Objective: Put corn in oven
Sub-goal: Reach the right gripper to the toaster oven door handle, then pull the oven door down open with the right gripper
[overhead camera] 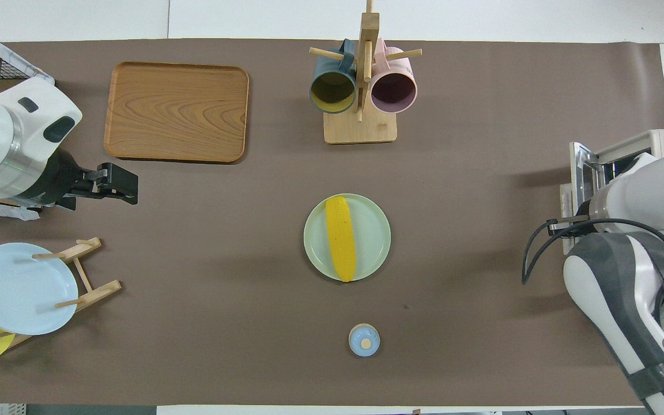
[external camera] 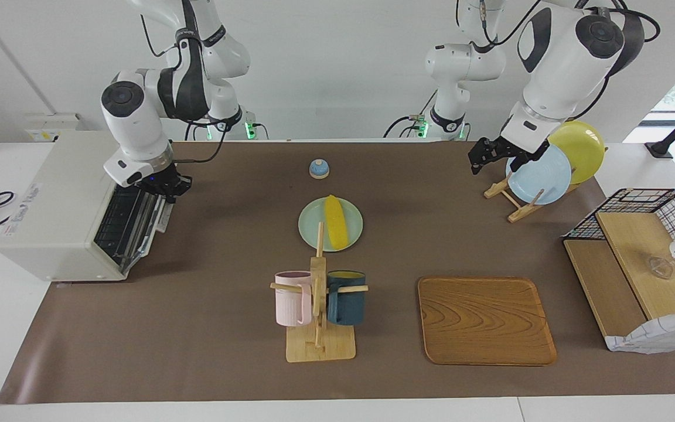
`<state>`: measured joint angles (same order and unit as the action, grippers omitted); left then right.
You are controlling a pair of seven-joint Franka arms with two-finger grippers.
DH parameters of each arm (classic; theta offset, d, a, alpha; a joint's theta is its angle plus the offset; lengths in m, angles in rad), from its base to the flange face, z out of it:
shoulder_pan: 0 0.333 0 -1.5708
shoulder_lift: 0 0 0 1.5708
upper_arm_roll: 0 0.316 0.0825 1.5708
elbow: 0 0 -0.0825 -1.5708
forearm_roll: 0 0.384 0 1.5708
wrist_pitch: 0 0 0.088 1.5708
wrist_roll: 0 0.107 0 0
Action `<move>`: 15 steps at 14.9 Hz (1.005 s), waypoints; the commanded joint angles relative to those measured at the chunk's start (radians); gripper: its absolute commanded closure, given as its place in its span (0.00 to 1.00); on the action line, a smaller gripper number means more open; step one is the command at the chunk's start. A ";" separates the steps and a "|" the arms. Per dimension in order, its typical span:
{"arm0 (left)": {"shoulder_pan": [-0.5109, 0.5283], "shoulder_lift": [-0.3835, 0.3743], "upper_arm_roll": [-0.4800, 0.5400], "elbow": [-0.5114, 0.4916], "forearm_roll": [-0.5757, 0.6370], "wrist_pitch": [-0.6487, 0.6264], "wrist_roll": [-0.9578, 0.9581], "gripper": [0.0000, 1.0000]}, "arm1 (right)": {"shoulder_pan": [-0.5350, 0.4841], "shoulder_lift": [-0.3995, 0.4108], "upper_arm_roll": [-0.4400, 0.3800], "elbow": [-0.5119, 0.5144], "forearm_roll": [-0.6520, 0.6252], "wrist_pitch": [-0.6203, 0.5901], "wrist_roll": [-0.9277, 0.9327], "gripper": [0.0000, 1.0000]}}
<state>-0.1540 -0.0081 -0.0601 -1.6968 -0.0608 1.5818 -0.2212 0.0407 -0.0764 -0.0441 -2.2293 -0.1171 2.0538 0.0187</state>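
From across the table, a big brown mat covers a white table, with a plain white wall at the robots' end. The bright yellow bumpy corn cob lies on a round pale green plate in the middle of the mat. The boxy off-white toaster oven sits well apart from the plate, at the right arm's end of the table. Its door hangs down open and the wire rack shows inside. The right gripper is shut and rests against the top edge of that door. The left gripper hangs in the air with its fingers spread, holding nothing, just beside a wooden rack with a pale blue plate.

From above, the corn points straight at the robots. There is lots of bare mat all around the green plate. A smooth wooden tray and a wooden mug stand sit farther from the robots than the plate, and a small blue bell sits nearer. The oven is mostly hidden under the right arm.
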 commanded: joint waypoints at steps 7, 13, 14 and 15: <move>0.004 -0.003 0.014 0.029 -0.004 0.001 0.005 0.00 | 0.018 0.118 -0.019 -0.101 -0.056 0.307 0.102 1.00; 0.005 -0.004 0.013 0.032 -0.001 -0.006 0.005 0.00 | 0.024 0.161 -0.017 -0.113 -0.056 0.362 0.138 1.00; 0.005 -0.006 0.011 0.032 0.001 -0.008 0.003 0.00 | 0.034 0.161 -0.017 -0.113 -0.056 0.364 0.145 1.00; 0.005 -0.006 0.011 0.032 0.006 -0.011 0.003 0.00 | 0.045 0.161 -0.016 -0.112 -0.056 0.364 0.164 1.00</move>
<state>-0.1507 -0.0083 -0.0500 -1.6719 -0.0608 1.5824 -0.2211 0.0831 0.0792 -0.0369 -2.3476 -0.1267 2.3928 0.1497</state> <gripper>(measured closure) 0.000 0.991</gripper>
